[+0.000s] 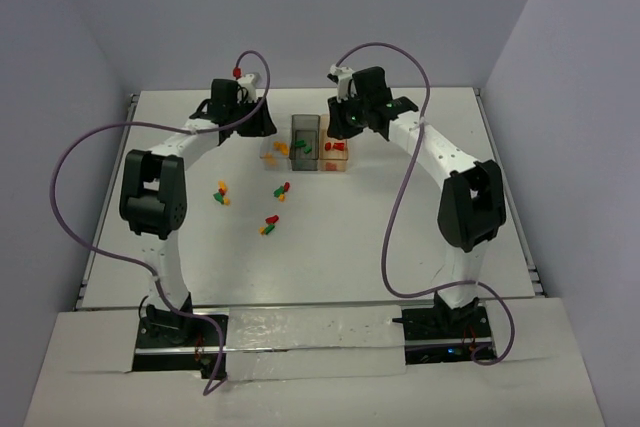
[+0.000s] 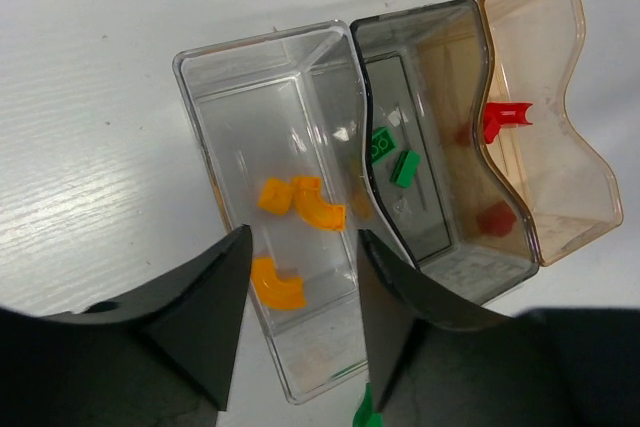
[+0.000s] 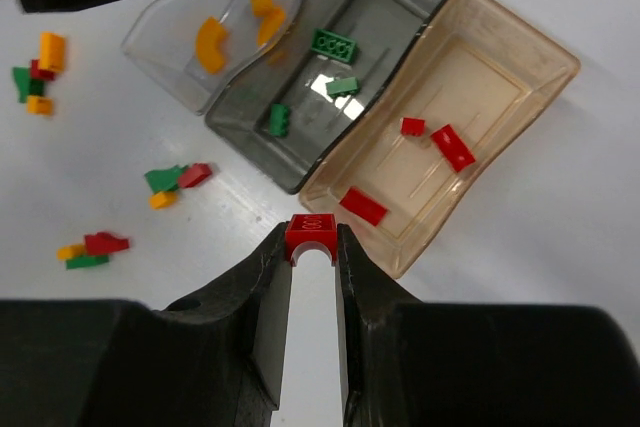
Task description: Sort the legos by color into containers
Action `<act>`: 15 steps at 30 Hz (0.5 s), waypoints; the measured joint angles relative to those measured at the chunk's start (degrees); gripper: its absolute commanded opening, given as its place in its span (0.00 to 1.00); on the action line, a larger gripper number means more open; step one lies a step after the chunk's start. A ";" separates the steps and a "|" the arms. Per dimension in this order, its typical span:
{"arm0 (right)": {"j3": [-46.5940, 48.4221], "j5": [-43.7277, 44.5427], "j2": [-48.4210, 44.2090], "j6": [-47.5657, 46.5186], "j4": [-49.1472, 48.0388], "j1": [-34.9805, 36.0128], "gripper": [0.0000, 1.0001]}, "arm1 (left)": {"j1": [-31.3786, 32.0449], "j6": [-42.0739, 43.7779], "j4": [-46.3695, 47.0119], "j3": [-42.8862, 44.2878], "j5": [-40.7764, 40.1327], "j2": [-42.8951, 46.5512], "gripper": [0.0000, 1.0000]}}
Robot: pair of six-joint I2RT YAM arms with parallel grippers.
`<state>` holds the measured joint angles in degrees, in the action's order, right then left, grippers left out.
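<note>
Currently the right gripper (image 3: pixel 311 243) has its jaws closed on a small red arched lego (image 3: pixel 310 231), just beside the amber bin (image 3: pixel 490 67). The left gripper (image 2: pixel 302 239) has its jaws apart and empty over the clear bin (image 2: pixel 200 107). Loose legos (image 3: pixel 175 179) on the bench (image 3: pixel 560 247) overlap and are apparently stacked.

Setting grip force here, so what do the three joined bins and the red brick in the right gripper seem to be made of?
The clear bin, smoky grey bin and amber bin: likely thin rigid plastic, glossy and see-through, since bricks and table show through their walls. The red brick, pinched in the right gripper: hard moulded plastic, smooth, slightly shiny, probably.
</note>
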<state>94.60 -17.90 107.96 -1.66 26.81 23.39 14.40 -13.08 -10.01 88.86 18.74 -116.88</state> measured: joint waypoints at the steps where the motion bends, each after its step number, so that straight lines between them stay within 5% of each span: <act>1: 0.60 0.53 0.82 0.29 -0.02 -0.18 0.00 | 0.12 0.06 -0.25 0.16 0.02 -0.10 0.59; 9: 5.47 3.78 7.75 0.74 -0.28 -0.78 0.00 | 0.28 0.06 -2.92 1.94 1.11 1.09 0.63; 15: 9.86 5.87 13.68 0.50 -0.19 -0.78 0.30 | 0.18 1.60 -6.63 0.11 2.27 10.33 0.68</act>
<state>104.46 -12.03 121.64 -1.17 26.62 22.61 14.58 -11.48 -16.64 88.98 21.02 -106.55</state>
